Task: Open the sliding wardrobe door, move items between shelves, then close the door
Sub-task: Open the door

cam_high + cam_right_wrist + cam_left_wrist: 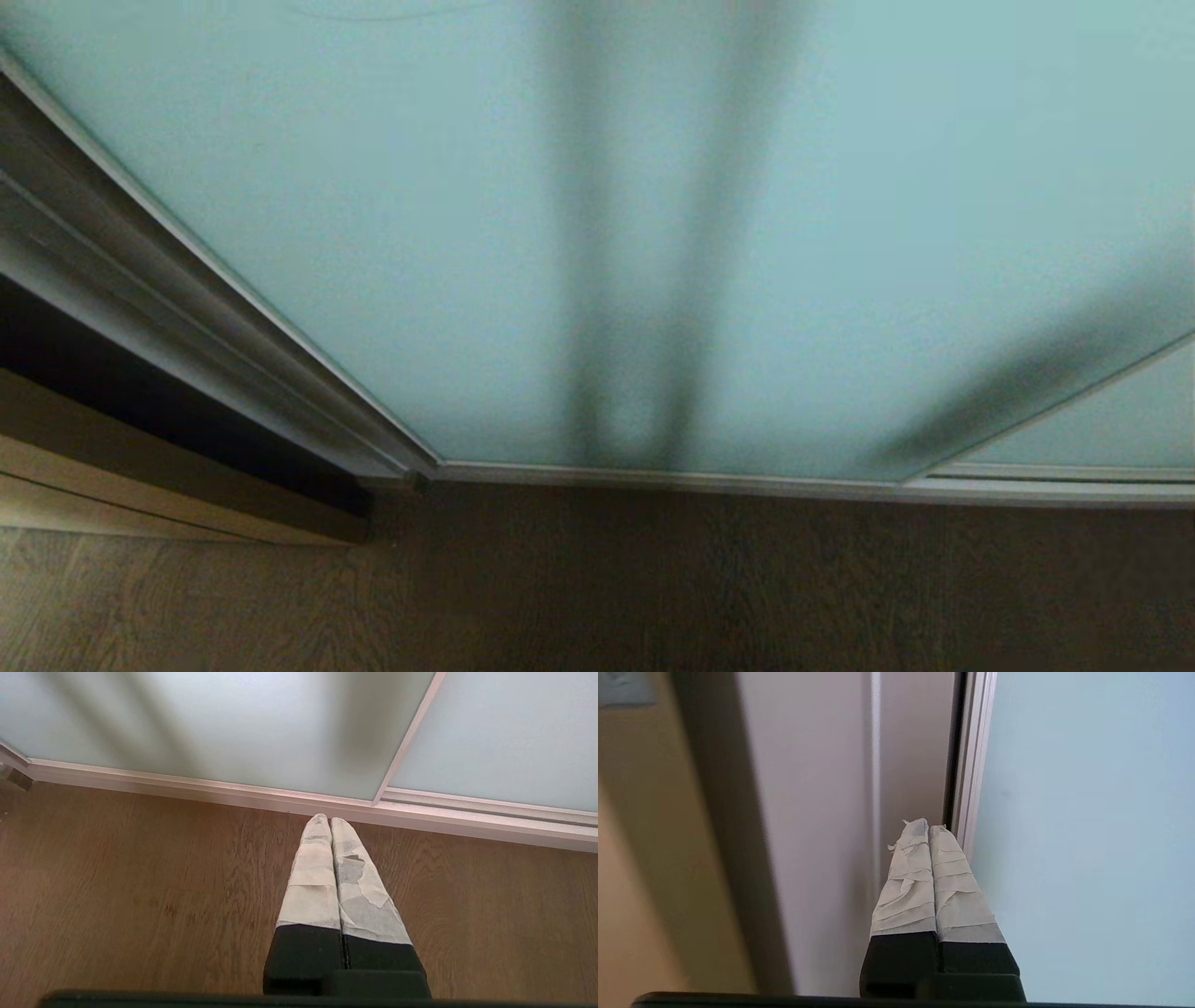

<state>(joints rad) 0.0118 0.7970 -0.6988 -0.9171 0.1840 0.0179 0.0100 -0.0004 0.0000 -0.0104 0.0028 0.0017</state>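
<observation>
Glass fills our head view: the sliding wardrobe door [392,233] stands shut above the wooden floor [653,588]. Our left gripper [928,828], fingers pressed together and empty, points at its silver frame edge [971,765]. Our right gripper [330,820], fingers likewise together, hangs over the floor.

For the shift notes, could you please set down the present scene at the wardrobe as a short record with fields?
door: sliding wardrobe door of frosted blue-green glass, shut across the opening
second panel: second glass panel overlapping it on the robot's right
floor: wooden floor in front of the silver floor track
left gripper: left gripper shut, empty, tips near the door's silver frame edge; contact cannot be told
right gripper: right gripper shut, empty, pointing down at the floor near the track
shelves: hidden behind the glass
</observation>
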